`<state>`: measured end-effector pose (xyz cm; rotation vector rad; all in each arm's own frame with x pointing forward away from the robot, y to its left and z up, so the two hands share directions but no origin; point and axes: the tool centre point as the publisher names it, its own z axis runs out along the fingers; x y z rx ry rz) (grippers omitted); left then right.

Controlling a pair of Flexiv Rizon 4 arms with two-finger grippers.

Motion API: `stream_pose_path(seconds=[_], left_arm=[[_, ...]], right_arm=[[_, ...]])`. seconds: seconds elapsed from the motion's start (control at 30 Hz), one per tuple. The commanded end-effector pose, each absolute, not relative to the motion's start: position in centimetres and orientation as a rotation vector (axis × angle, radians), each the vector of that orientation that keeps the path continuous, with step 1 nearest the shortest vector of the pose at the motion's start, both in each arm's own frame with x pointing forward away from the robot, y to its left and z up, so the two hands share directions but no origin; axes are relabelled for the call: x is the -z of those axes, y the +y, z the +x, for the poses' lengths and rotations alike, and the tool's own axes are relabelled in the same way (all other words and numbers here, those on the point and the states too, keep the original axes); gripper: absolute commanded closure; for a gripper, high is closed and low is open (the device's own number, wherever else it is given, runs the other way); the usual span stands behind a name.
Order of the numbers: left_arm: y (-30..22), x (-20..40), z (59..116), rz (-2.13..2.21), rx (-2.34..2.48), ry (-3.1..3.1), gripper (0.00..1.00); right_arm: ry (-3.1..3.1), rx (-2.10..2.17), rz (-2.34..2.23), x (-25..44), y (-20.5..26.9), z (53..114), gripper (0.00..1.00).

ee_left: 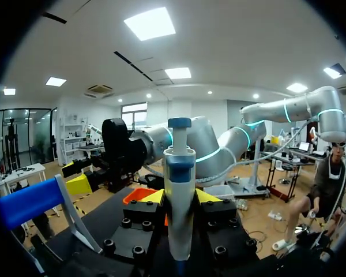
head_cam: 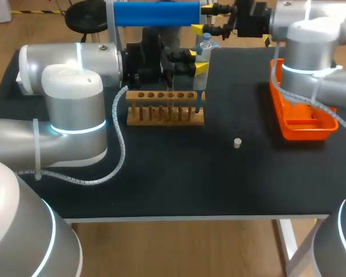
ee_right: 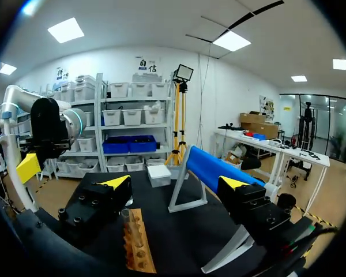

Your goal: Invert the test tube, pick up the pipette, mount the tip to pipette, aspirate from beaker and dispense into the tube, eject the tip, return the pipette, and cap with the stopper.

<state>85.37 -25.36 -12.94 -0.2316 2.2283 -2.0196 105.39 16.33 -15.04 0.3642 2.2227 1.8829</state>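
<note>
The left gripper pinches the pipette over the wooden rack, the right gripper is spread and empty, and the stopper near the rack is not yet on.

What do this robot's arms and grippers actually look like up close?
The left arm and right arm are thick silver-grey tubes with rounded joints, each ringed by a glowing light-blue band. A white ribbed cable hose runs along the left arm. The left gripper and right gripper are black blocks studded with bolts, each ending in two yellow-tipped fingers.

Black table, wooden floor
</note>
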Motion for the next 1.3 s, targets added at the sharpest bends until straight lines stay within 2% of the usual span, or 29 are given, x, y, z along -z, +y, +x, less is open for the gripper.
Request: stream_pose_path(seconds=[0.03,0.73,1.3], left_arm=[[-25.4,12.9,85.4,-0.233,2.019,2.228,1.00],[-25.4,12.9,85.4,-0.233,2.019,2.228,1.00],[-25.4,12.9,85.4,-0.233,2.019,2.228,1.00]], right_arm=[[2.242,-1.860,0.362,15.0,17.2,106.2,0.00],[2.287,-1.749,0.342,18.2,18.7,110.8,0.00],[2.270,-1.733,0.334,18.3,18.5,110.7,0.00]])
